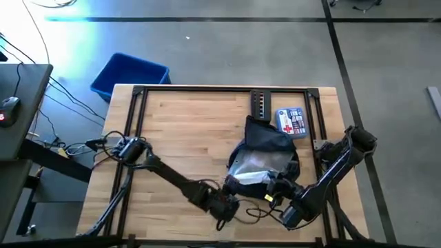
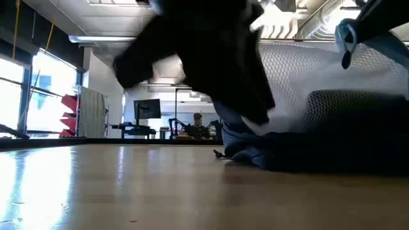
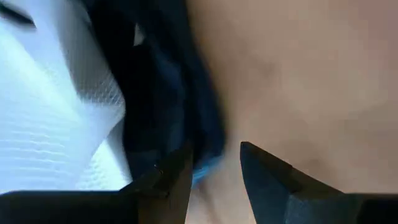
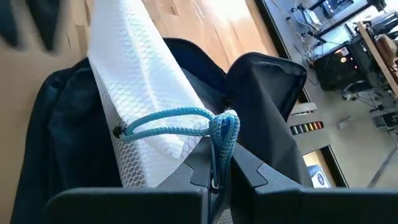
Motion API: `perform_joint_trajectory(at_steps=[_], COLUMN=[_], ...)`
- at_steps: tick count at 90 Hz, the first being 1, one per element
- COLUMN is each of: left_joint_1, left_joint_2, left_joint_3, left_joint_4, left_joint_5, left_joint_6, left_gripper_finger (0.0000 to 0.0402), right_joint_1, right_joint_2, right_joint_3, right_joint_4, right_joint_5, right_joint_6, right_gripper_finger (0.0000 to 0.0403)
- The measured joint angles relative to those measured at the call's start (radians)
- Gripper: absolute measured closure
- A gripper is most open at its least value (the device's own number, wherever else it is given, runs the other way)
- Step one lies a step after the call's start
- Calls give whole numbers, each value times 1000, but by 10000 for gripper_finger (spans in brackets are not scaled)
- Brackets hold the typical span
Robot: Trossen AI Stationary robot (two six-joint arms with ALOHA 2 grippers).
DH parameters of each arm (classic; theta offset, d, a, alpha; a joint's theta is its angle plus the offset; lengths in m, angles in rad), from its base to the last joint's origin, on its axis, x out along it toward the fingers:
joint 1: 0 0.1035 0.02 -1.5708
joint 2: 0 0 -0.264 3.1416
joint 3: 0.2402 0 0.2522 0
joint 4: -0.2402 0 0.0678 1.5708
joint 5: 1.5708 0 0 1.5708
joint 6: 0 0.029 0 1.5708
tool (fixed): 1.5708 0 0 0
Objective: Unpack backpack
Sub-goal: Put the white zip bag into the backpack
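Two grippers at the near edge of the wooden table [image 1: 186,131], both at the mouth of the backpack [image 1: 265,141]. Backpack right of centre, long axis running from near edge toward far edge, open end nearest the grippers. Right gripper [image 4: 217,177] pressed together on a blue cord loop [image 4: 180,118] of a white mesh bag [image 4: 143,93] drawn up out of the opening. Left gripper [image 3: 214,171] just left of the opening, fingers spread, navy fabric edge between them. First-aid box [image 1: 291,122] beyond the backpack.
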State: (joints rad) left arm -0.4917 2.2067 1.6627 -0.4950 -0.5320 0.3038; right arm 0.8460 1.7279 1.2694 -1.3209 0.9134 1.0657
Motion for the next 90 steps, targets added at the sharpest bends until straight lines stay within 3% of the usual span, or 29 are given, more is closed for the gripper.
perform_joint_trajectory(at_steps=[17, 55, 71, 78, 90], left_joint_1=[40, 149, 191, 196, 180], left_joint_2=[44, 72, 84, 96, 104], left_joint_3=[0, 0, 0, 0, 0], left_joint_4=[31, 81, 125, 145, 153], left_joint_5=[-31, -9, 45, 21, -60], left_joint_6=[126, 92, 99, 116, 157], left_gripper_finger=[288, 293, 350, 388, 398], right_joint_1=[1, 14, 41, 52, 72], right_joint_2=[0, 0, 0, 0, 0], right_joint_3=[0, 0, 0, 0, 0], right_joint_4=[-3, 36, 50, 52, 46], right_joint_5=[-5, -29, -31, -31, -42], right_joint_6=[0, -78, -102, -104, -103], right_gripper_finger=[399, 394, 394, 394, 394])
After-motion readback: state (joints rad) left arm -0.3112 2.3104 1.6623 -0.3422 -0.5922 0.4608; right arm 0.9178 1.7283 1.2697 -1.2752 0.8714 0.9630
